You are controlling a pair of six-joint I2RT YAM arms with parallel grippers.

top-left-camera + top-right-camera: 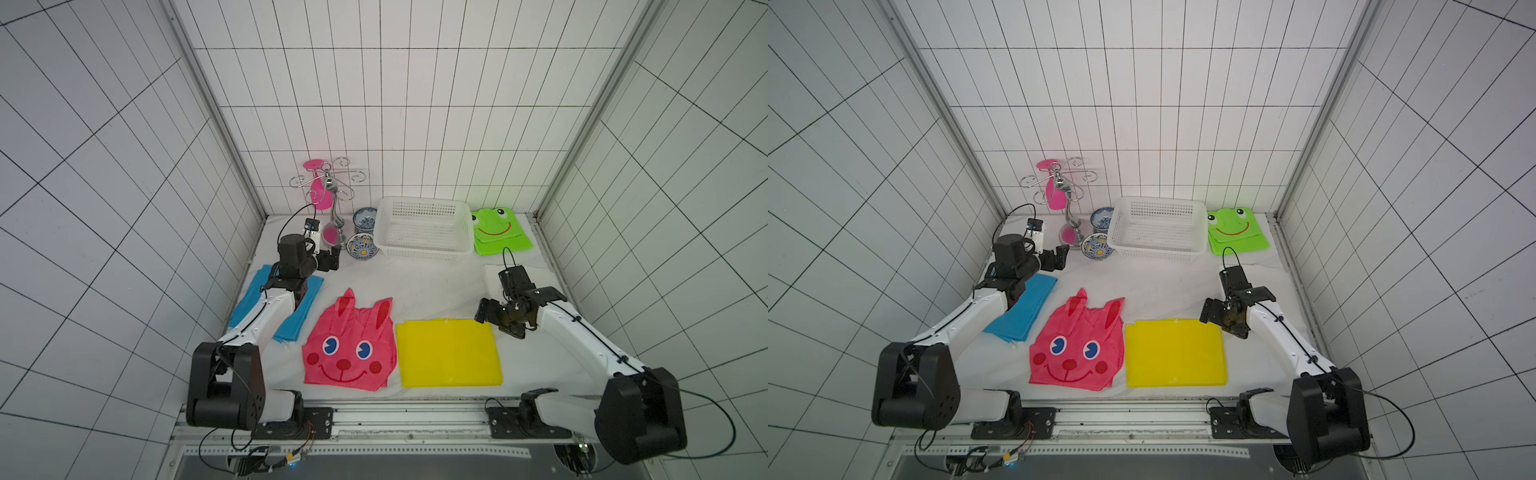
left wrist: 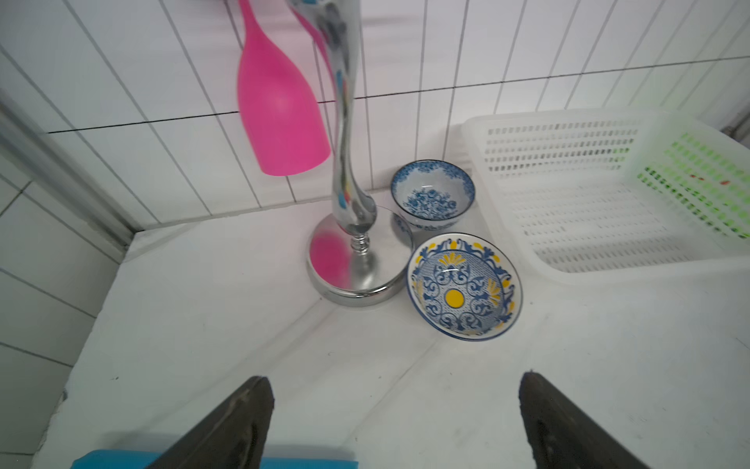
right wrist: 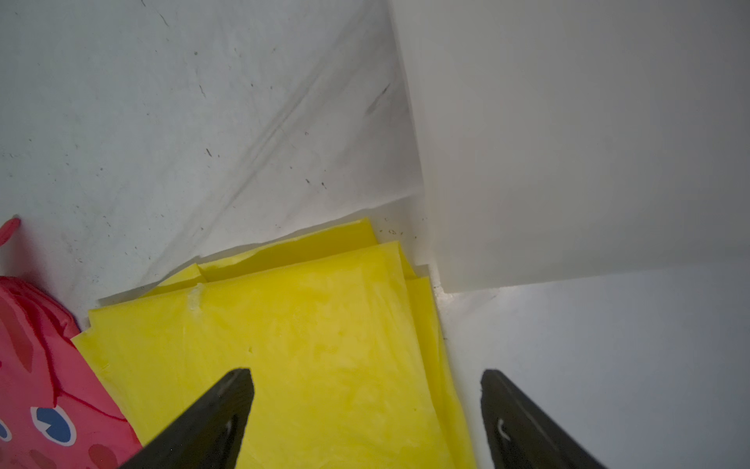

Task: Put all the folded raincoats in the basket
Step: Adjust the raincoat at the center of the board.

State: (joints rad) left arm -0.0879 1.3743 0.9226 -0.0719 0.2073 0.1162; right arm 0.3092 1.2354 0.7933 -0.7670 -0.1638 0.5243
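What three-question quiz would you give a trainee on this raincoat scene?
1. True or false: the white basket already holds a raincoat.
2. Which folded raincoat is the right gripper closest to? A pink rabbit; B yellow; C green frog.
3. Fill in: beside the chrome glass rack sit two patterned ____.
Key: 1 false, it is empty. 2 B, the yellow raincoat. 3 bowls: the blue-and-yellow bowl and the blue-and-white bowl.

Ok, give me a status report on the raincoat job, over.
Left hand open, empty. Right hand open over a corner of the yellow raincoat, no grip yet. Basket empty, nothing between it and the raincoat.
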